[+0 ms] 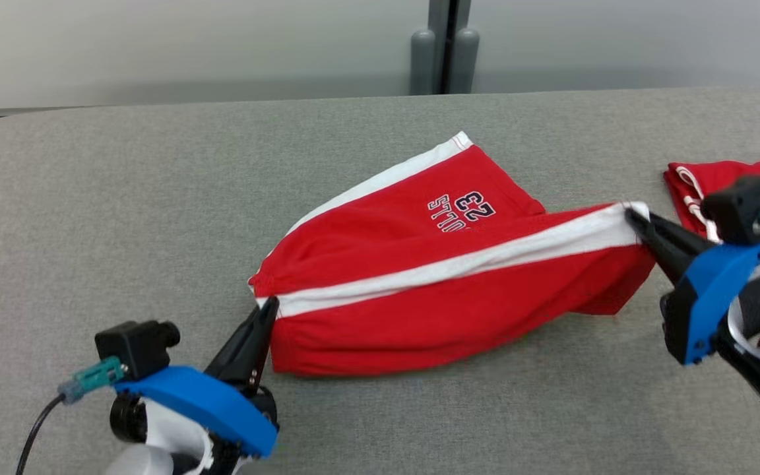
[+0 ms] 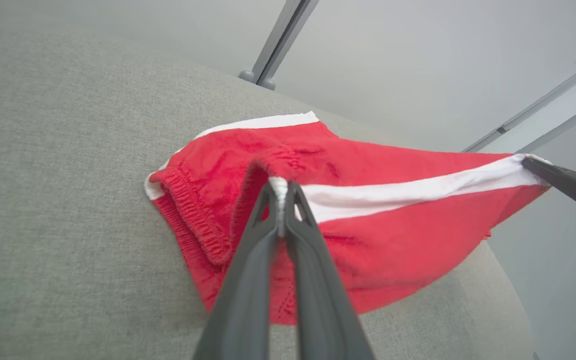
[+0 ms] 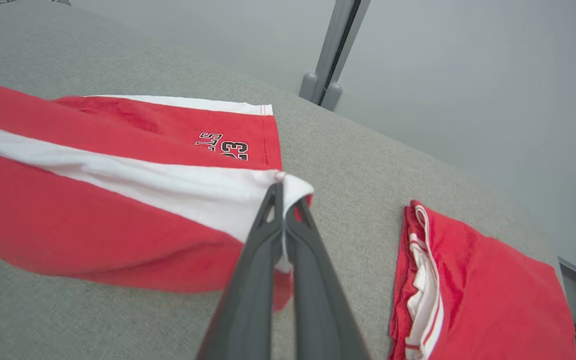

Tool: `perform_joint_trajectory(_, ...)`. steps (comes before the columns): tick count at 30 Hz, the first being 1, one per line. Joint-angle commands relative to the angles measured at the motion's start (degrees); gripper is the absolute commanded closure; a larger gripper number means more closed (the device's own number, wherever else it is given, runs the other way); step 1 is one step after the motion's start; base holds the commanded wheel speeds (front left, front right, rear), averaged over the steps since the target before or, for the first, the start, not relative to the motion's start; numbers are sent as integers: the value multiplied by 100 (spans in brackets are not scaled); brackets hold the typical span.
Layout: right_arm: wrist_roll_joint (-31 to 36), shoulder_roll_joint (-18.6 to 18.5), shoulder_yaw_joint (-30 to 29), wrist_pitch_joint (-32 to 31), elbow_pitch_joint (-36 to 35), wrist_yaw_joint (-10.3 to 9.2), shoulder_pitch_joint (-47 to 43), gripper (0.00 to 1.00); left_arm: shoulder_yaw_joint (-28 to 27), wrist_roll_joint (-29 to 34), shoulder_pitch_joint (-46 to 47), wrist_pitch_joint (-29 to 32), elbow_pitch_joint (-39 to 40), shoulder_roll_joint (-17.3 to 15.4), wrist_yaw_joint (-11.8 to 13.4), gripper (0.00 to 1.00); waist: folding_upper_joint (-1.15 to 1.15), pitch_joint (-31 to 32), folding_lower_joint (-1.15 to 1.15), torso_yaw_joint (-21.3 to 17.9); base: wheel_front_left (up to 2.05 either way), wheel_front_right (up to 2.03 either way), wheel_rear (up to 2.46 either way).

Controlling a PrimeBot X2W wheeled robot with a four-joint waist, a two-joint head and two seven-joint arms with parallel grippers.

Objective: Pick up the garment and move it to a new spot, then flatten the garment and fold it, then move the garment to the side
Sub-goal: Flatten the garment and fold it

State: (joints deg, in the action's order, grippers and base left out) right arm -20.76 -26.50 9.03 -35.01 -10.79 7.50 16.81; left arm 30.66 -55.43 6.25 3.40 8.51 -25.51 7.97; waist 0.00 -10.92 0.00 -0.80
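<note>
The garment [image 1: 446, 290] is a pair of red shorts with white side stripes and dark lettering, lying partly lifted on the grey table [image 1: 156, 198]. My left gripper [image 1: 268, 307] is shut on the waistband end of the white stripe, pinching it in the left wrist view [image 2: 280, 187]. My right gripper [image 1: 634, 216] is shut on the stripe's hem end, seen in the right wrist view [image 3: 283, 192]. The near half of the garment [image 3: 93, 220] hangs taut between the two grippers, slightly above the table. The far leg [image 1: 419, 191] rests flat on the table.
A second red garment [image 1: 716, 181] with white trim lies folded at the table's right edge, close behind my right gripper; in the right wrist view the folded red garment [image 3: 478, 295] lies at the lower right. A grey wall with a vertical post [image 1: 443, 46] stands behind the table.
</note>
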Motion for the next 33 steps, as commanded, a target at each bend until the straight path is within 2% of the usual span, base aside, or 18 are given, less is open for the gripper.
perform_joint_trajectory(1, -128, -73, 222, 142, 443, 0, 517, 100, -46, -69, 370, -6, -349, 193, -45, 100, 0, -94, 0, 178, 0, 0, 0)
perform_joint_trajectory(5, -314, -145, 649, 453, 1486, 0, 1478, 100, 20, -34, 979, -3, -1169, 541, -114, 100, 0, -257, 0, 451, 0, 0, 0)
perform_joint_trajectory(12, -496, -214, 1321, 1051, 3053, 0, 2713, 100, 132, 176, 1736, -366, -2456, 1156, -206, 100, 0, -538, 0, 895, 0, 0, 0)
perform_joint_trajectory(24, -603, -43, 1868, 1821, 4700, 0, 3721, 100, 327, 264, 2487, -747, -3647, 1806, -594, 100, 0, -915, 0, 1205, 0, 0, 0)
perform_joint_trajectory(25, -592, -33, 1919, 1891, 4801, 0, 3782, 82, 346, 272, 2532, -758, -3714, 1830, -622, 100, 0, -938, 0, 1213, 0, 0, 0)
perform_joint_trajectory(26, -591, -26, 1968, 1968, 4905, 0, 3830, 51, 361, 276, 2576, -774, -3777, 1856, -652, 100, 0, -951, 0, 1222, 0, 0, 0)
perform_joint_trajectory(27, -598, -16, 2007, 2028, 5020, 0, 3876, 0, 367, 267, 2620, -798, -3838, 1885, -676, 100, 0, -962, 0, 1228, 0, 0, 0)
perform_joint_trajectory(28, -601, -9, 2035, 2096, 5119, 0, 3925, 0, 385, 269, 2658, -813, -3884, 1910, -700, 89, 0, -972, 0, 1234, 0, 0, 0)
perform_joint_trajectory(29, -615, 17, 2061, 2167, 5221, 0, 3972, 0, 392, 268, 2687, -832, -3936, 1940, -721, 58, 0, -977, 0, 1238, 0, 0, 0)
perform_joint_trajectory(30, -638, 75, 2123, 2376, 5363, 0, 4045, 0, 402, 241, 2715, -877, -4028, 1980, -767, 0, 0, -961, 0, 1241, 0, 0, 0)
perform_joint_trajectory(33, -697, 151, 2209, 2668, 5574, 0, 4112, 0, 381, 206, 2711, -980, -4137, 2001, -845, 0, 0, -893, 0, 1231, 0, 0, 0)
